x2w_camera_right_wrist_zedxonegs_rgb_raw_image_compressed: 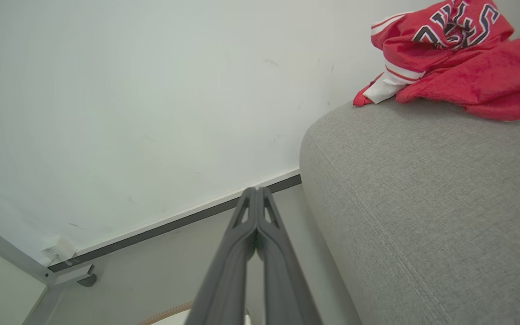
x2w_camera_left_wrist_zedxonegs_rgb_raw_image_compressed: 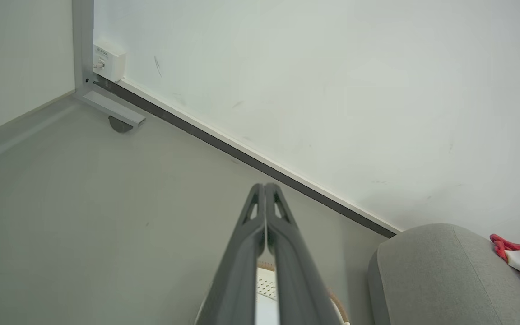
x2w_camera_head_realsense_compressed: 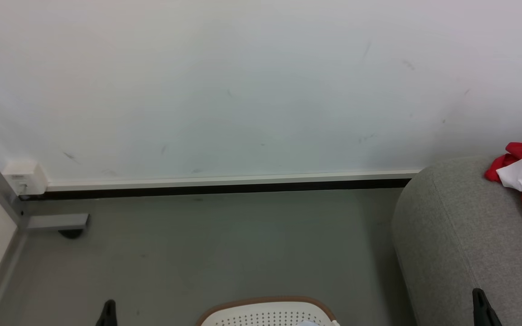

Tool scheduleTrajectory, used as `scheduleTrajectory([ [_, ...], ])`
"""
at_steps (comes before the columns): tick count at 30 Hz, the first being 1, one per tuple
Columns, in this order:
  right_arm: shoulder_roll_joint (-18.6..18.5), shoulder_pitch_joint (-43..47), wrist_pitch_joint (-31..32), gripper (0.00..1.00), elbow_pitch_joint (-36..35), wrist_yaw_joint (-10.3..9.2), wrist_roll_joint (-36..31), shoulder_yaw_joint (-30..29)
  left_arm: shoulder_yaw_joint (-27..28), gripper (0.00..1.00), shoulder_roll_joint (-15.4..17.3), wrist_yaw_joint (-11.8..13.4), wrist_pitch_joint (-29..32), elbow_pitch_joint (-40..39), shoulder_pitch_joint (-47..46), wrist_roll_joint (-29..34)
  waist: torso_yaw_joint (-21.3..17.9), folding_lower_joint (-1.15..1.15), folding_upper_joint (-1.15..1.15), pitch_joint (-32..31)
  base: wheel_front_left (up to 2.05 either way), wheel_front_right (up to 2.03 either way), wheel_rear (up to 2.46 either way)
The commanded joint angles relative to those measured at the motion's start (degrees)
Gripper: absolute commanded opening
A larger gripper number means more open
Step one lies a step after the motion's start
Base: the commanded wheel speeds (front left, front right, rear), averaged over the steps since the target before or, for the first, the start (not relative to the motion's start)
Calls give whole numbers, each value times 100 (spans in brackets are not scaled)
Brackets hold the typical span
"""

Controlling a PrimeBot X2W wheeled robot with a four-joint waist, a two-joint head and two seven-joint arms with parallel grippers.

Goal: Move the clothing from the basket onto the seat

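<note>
The right pincer, fingers pressed together and empty, is pointing beside the grey seat, where the red jersey is lying crumpled, up and to its right, nearer this arm than the left pincer, likewise closed over the basket.

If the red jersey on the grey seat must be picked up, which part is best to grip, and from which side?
Probably the raised lettered bunch atop the red jersey, taken from above: it stands up from the heap, while the rest lies flatter on the grey seat.
</note>
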Motion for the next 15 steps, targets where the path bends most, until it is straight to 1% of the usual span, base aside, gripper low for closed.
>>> scheduleTrajectory([
  [1, -40, -190, 40, 0, -96, -3, 240, -37, 82, 0, 18, -45, 47, -64, -172, -228, 2, 0, 0, 5, 0, 0, 0],
  [15, -44, -354, 348, 0, -114, -5, 1465, -102, 274, 0, -108, -260, 351, -20, -367, -1290, 29, -1, 0, 59, 0, 0, 0],
])
